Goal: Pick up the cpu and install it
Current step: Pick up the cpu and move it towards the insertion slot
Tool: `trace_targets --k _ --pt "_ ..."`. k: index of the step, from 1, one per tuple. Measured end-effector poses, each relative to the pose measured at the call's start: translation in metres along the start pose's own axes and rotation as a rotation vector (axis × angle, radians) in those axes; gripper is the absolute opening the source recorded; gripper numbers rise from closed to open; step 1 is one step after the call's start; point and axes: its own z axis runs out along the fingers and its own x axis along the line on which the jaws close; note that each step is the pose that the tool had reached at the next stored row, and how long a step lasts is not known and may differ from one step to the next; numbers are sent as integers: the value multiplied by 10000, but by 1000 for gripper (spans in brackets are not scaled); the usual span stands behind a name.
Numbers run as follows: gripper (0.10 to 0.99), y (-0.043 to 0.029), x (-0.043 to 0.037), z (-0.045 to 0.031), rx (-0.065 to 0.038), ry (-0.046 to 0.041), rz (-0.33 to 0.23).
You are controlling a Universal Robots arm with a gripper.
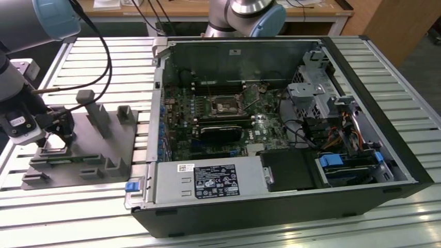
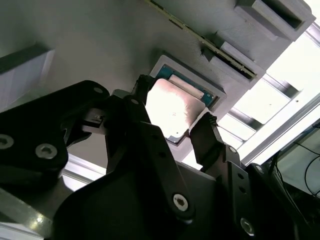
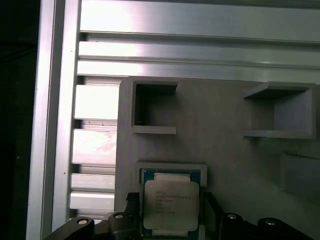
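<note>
The cpu (image 3: 171, 206), a small square chip with a dull silver lid, lies flat in a shallow square recess of the grey plastic fixture (image 1: 103, 150). In the exterior view my gripper (image 1: 61, 135) is low over the fixture's near-left part, at the exterior view's left. In both wrist views the black fingers (image 2: 205, 132) stand open at two opposite edges of the cpu (image 2: 172, 102). My gripper (image 2: 174, 106) (image 3: 171, 200) is open around the cpu, which still rests in the recess.
The open computer case (image 1: 386, 155) lies at the exterior view's right, with the motherboard socket (image 1: 224, 107) near its middle. Upright posts and blocks (image 1: 93, 111) rise from the fixture beside the gripper. The slatted metal table (image 1: 96, 57) runs underneath, and cables (image 1: 103, 46) hang from the arm.
</note>
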Motion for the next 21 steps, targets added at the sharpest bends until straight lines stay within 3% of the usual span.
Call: trace_targets --k 7,9,11,21 --pt "616 0 0 -4 1 3 0" --pt "537 0 1 -4 3 6 0" --pt "525 0 1 -3 3 6 0" --pt "525 0 0 -1 1 3 0"
